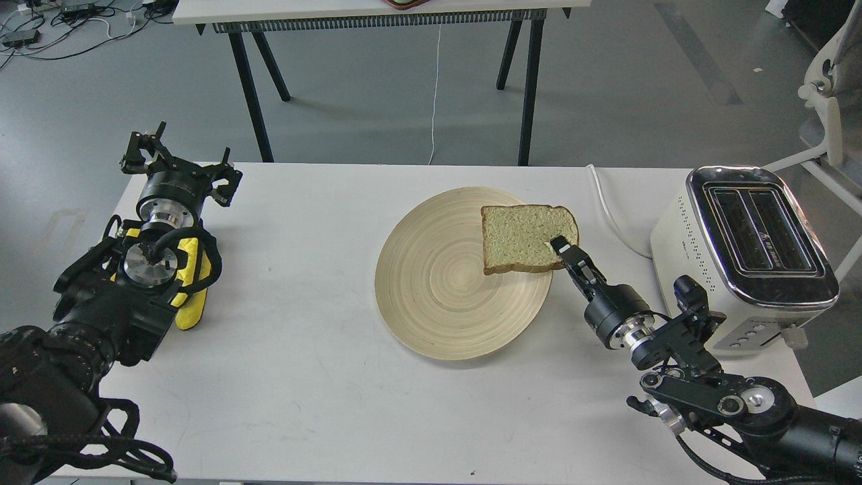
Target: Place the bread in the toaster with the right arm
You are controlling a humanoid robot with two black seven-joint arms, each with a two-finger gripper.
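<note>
The bread (525, 236), a tan slice with brown crust, lies at the right edge of a round wooden plate (438, 283). My right gripper (560, 246) is shut on the bread's lower right corner, its narrow black fingers reaching in from the right. The cream-white toaster (700, 269) with a chrome top and two open slots stands at the table's right edge, to the right of the gripper. My left gripper (178, 162) rests open and empty at the table's far left corner, with a yellow thing on the table under its arm.
The toaster's white cord (609, 209) runs along the table between the plate and the toaster. A black-legged table (532, 81) stands behind. A white chair (828, 101) is at the far right. The white table (303, 377) bears the plate.
</note>
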